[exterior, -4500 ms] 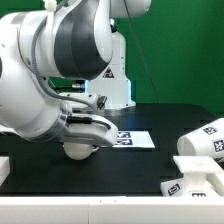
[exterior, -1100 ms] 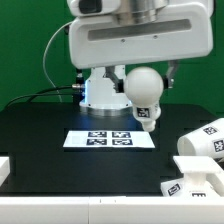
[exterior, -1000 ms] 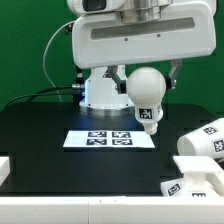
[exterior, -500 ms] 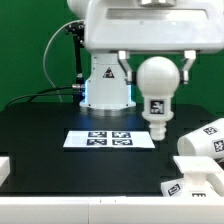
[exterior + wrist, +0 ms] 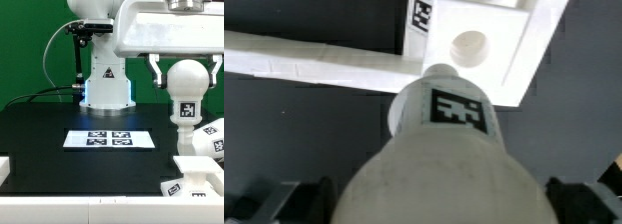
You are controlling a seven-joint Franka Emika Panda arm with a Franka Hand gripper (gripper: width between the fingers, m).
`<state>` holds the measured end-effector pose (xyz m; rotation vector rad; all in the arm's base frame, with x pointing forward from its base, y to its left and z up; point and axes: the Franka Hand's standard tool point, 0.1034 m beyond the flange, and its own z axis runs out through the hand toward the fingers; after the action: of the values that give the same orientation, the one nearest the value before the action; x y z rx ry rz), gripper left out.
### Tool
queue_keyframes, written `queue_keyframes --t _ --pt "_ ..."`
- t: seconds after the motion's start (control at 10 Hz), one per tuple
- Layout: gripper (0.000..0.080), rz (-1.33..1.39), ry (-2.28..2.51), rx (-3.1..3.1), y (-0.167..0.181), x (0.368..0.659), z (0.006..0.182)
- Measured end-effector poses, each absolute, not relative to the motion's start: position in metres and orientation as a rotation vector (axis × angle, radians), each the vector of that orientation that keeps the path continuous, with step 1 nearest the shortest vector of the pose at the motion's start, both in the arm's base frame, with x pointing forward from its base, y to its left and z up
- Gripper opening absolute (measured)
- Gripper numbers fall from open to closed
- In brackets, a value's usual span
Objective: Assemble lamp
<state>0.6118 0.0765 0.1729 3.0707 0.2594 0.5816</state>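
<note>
My gripper (image 5: 186,78) is shut on the round white bulb (image 5: 190,85) and holds it upright in the air, tagged neck pointing down. The bulb hangs at the exterior view's right, above the white parts lying there. The tapered shade (image 5: 214,135) lies on its side just behind the neck. The blocky base (image 5: 200,178) with a tag sits below it near the front edge. In the wrist view the bulb (image 5: 438,150) fills the space between my fingers (image 5: 580,195). Beyond its tip lies the base (image 5: 518,50) with its round socket hole (image 5: 470,42).
The marker board (image 5: 108,139) lies flat in the middle of the black table. The arm's pedestal (image 5: 105,85) with blue light stands behind it, with cables at the exterior view's left. A white block edge (image 5: 4,165) shows at the front left.
The arm lifted the bulb off the table and carried it from the middle to the exterior view's right, over the lamp parts. The shade and base have not moved.
</note>
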Motion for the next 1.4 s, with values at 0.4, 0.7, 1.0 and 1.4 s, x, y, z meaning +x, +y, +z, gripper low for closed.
queue_keyframes --t 0.4,0.7,1.0,1.4 --pt "0.0574 0.552 0.424 3.032 0.097 0.613 0.154" --pt "0.0574 0.538 0.450 3.027 0.092 0.612 0.149" --pt "0.0574 0.521 0.461 3.028 0.094 0.610 0.142" --pt "0.0574 0.480 0.545 3.011 0.091 0.605 0.128"
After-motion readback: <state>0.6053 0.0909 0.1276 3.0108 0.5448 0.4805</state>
